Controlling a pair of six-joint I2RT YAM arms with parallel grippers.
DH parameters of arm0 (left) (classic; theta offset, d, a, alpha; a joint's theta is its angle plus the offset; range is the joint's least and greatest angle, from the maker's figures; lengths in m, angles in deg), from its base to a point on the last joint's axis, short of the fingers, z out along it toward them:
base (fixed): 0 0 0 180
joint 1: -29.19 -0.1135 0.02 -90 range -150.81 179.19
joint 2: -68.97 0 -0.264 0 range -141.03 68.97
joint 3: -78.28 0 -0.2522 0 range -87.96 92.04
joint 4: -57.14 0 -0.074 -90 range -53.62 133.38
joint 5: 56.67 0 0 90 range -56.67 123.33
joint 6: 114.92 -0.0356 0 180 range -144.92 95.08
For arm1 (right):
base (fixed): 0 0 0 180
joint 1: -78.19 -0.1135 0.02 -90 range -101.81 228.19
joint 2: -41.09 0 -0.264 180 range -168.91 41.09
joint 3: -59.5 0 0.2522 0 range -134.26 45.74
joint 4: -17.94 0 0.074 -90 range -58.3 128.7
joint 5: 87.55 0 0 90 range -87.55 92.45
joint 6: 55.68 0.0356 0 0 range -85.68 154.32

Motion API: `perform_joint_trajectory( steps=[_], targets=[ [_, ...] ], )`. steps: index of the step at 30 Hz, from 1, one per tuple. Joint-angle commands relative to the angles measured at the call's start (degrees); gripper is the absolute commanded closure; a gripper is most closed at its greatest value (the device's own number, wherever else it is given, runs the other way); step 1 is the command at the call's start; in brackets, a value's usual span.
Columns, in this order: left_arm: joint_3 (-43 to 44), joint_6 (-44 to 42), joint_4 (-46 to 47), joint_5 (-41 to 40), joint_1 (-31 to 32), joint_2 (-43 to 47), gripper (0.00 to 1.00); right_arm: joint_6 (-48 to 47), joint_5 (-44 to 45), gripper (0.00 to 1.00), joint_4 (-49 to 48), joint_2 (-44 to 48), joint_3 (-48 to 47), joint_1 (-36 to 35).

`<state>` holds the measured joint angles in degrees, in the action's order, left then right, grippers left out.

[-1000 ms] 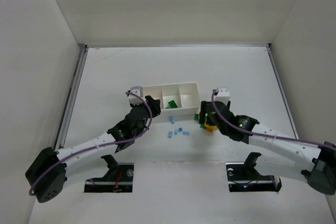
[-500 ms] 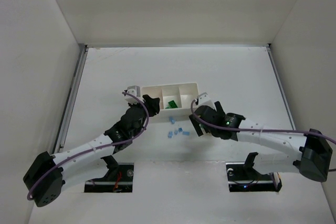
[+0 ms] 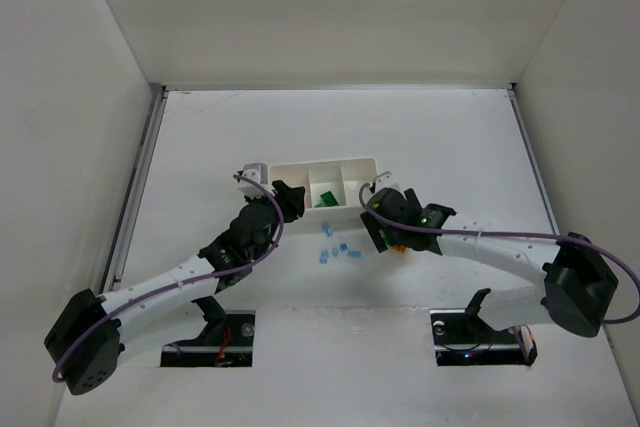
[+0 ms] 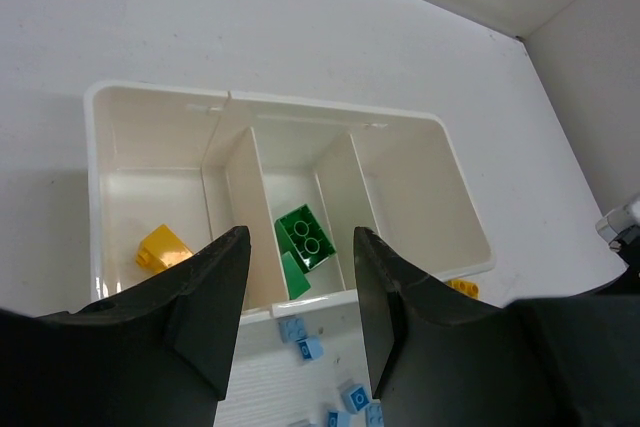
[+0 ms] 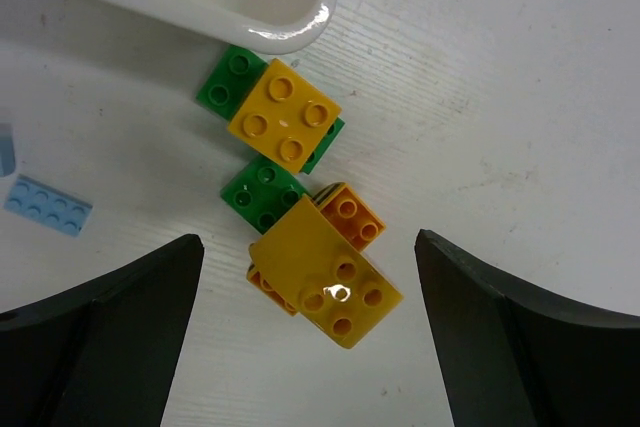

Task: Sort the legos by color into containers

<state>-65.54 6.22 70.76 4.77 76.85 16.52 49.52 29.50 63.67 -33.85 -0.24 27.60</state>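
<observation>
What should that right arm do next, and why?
Probably lower the right gripper onto the large yellow brick: the jaws stand open either side of it, holding nothing, and it seems to lie on top of its neighbours beside the tray.

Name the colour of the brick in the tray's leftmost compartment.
The brick is yellow-orange; left wrist view shows it best.

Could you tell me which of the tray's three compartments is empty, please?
The end compartment nearest the right gripper: bare, while the middle compartment holds green bricks and the opposite end a yellow brick.
</observation>
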Motion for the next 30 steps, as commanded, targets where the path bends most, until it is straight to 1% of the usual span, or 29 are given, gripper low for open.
perform_joint_trajectory(
  steps=[1, 4, 7, 9, 11, 14, 16, 19, 20, 28, 30],
  targets=[
    [0.2, -0.3, 2.1, 0.3, -0.3, 0.2, 0.57, 0.9, -1.6, 0.1, -3.0, -0.7, -1.4, 0.5],
    [0.3, -0.3, 2.2, 0.6, -0.3, 0.0, 0.57, 2.2, -3.4, 0.13, -3.1, -2.5, -0.9, 0.4],
    [0.3, -0.2, 2.1, 1.0, -0.5, 0.1, 0.57, 3.9, -3.2, 0.15, -2.3, -3.4, -0.2, 0.4],
    [0.3, -0.2, 2.0, 1.0, -0.6, 0.2, 0.57, 5.2, -3.1, 0.16, -1.7, -3.3, 0.1, 0.4],
    [0.3, -0.2, 2.0, 1.0, -0.7, 0.3, 0.57, 7.2, -3.1, 0.21, -1.1, -2.7, 0.4, 0.2],
    [0.4, -0.1, 2.0, 1.3, -0.8, 0.2, 0.57, 9.2, -2.7, 0.22, -0.1, -1.7, 1.1, -0.2],
    [0.5, 0.0, 2.0, 1.5, -0.8, 0.2, 0.57, 10.4, -2.4, 0.21, 0.6, -1.1, 1.7, -1.3],
    [0.3, 0.2, 1.9, 1.6, -0.8, 0.6, 0.57, 11.9, -2.4, 0.15, 1.2, -0.7, 2.4, -2.6],
    [0.2, 0.2, 1.8, 1.6, -0.8, 0.9, 0.57, 12.5, -2.3, 0.16, 1.2, -0.7, 2.7, -2.6],
    [0.0, 0.4, 1.5, 1.6, -0.5, 1.6, 0.57, 15.6, 0.6, 0.39, 2.2, 0.4, 3.3, -3.0],
    [0.0, 0.4, 1.5, 1.5, -0.4, 1.7, 0.57, 16.1, 1.4, 0.48, 2.3, 0.9, 3.5, -2.9]
  ],
)
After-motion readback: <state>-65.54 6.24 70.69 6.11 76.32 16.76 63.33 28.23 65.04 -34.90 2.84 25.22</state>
